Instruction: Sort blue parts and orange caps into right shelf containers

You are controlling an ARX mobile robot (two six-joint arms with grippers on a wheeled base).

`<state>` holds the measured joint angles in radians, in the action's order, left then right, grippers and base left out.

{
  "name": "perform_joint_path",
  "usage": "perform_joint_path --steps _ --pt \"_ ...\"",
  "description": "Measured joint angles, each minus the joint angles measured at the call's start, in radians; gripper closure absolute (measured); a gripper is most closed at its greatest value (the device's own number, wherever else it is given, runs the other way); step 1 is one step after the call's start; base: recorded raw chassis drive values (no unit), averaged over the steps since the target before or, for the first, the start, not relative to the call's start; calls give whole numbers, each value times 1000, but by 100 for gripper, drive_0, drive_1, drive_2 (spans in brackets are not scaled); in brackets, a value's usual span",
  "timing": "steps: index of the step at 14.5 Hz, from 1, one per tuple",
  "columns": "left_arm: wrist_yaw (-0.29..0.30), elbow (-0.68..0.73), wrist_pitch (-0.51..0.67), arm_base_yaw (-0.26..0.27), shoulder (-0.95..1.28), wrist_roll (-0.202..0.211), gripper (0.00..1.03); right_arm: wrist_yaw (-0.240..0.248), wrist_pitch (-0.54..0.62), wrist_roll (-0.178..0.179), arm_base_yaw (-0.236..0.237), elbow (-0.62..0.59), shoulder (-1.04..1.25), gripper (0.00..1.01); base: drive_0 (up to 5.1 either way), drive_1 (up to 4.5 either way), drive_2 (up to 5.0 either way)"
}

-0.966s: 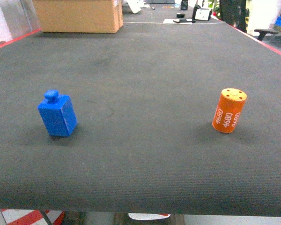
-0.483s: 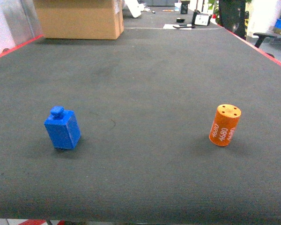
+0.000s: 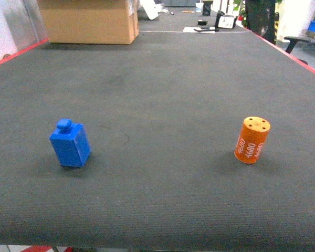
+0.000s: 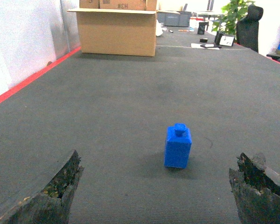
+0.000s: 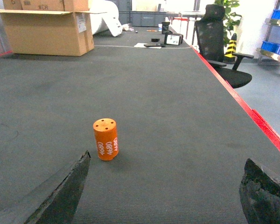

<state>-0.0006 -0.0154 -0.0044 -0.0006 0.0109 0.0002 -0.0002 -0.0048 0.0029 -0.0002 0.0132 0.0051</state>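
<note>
1. Left gripper [image 4: 158, 196] stands wide open and holds nothing; its two dark, worn fingers [image 4: 51, 196] sit low in its wrist view, clear of the blue part [image 4: 178, 146], which stands upright ahead of and between them.
2. Right gripper [image 5: 163, 196] is likewise spread wide and empty, with the orange cap [image 5: 106, 139] upright on the mat just beyond its left finger [image 5: 60, 193], not touching it.
3. Compared with half a second ago, the head view is unchanged: both pieces sit at the same spots. Against the picture one second back, both appear a little lower and nearer the middle, and the table's near edge shows less.
4. On the dark tabletop [image 3: 163, 94], the blue part [image 3: 70, 143] stands toward the left edge and the orange cap [image 3: 252, 140], marked 4680, toward the right edge, well apart from each other.
5. At the far left corner sits an open cardboard box [image 3: 89, 21]; what it contains cannot be seen. Neither gripper shows in the head view.
6. Beyond the red right edge stands a black office chair [image 5: 219, 42].
</note>
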Motion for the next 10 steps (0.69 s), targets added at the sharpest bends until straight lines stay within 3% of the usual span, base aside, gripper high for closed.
perform_joint_path --steps 10 --pt "0 0 0 0 0 0 5 0 0 0 0 0 0 3 0 0 0"
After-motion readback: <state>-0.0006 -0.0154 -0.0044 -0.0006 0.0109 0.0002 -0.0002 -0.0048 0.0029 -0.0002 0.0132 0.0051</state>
